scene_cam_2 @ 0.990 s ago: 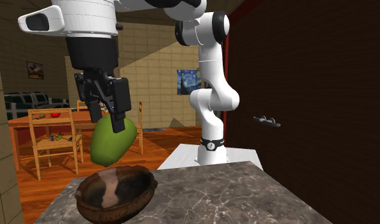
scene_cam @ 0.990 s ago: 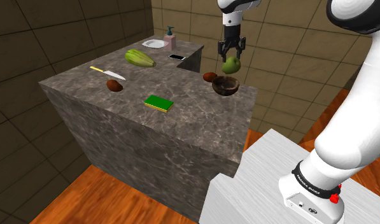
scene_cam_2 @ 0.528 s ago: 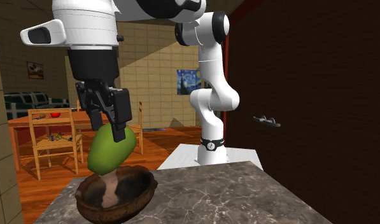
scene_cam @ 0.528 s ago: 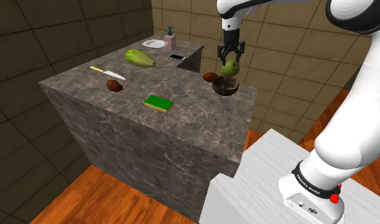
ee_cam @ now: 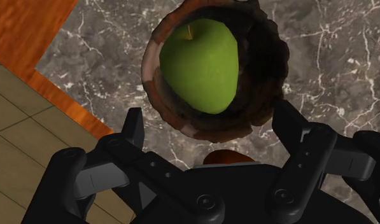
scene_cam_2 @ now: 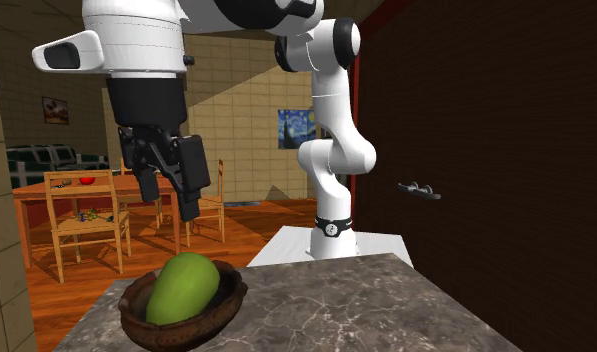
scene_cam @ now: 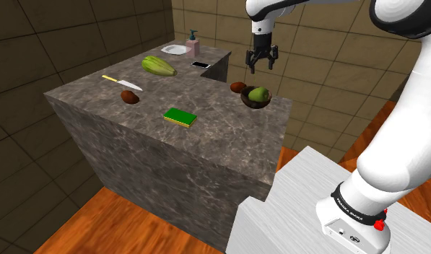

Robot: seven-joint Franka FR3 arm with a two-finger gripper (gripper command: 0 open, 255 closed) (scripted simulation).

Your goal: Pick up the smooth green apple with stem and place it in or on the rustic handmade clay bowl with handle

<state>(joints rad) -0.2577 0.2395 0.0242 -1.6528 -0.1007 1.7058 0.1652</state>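
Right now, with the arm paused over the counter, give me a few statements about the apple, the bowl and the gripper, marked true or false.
1. The green apple lies inside the brown bowl. True.
2. The gripper clasps the apple. False: its fingers stand apart above the apple and touch nothing.
3. A green block with a yellow edge lies on the counter. True.
4. The knife lies in the bowl. False: it lies on the counter, well away from the bowl.
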